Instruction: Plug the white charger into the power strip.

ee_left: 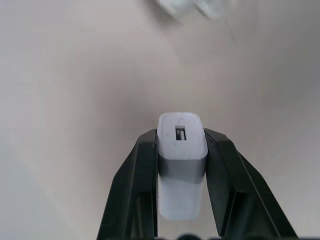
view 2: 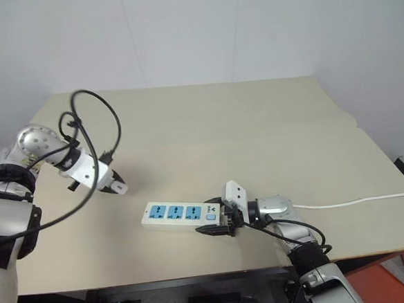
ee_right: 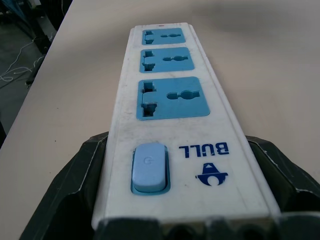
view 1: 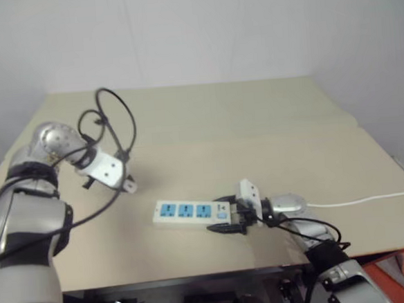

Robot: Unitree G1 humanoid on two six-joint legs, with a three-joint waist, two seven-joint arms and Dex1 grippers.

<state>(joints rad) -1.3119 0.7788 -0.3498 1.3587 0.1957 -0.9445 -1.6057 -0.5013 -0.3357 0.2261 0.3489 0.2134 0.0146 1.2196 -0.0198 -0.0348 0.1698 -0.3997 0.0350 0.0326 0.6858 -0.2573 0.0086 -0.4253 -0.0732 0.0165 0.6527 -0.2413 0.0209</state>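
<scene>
My left gripper (view 1: 126,185) hangs above the table's left side, shut on the white charger (ee_left: 181,150), a small white block whose slotted end faces the wrist camera. The charger (view 2: 119,188) pokes out from the black fingers, above the tabletop and to the left of the power strip. The power strip (view 1: 189,211) lies flat near the table's front edge, with three blue socket faces up. My right gripper (view 1: 225,220) is shut on the strip's switch end, one black finger (ee_right: 75,185) along each long side. The blue switch (ee_right: 148,167) sits between them.
The strip's white cord (view 1: 365,200) runs right across the beige table (view 1: 241,121) to its right edge. A black cable loop (view 1: 113,123) arches over my left wrist. The table's front edge lies just below the strip, and a white wall stands behind.
</scene>
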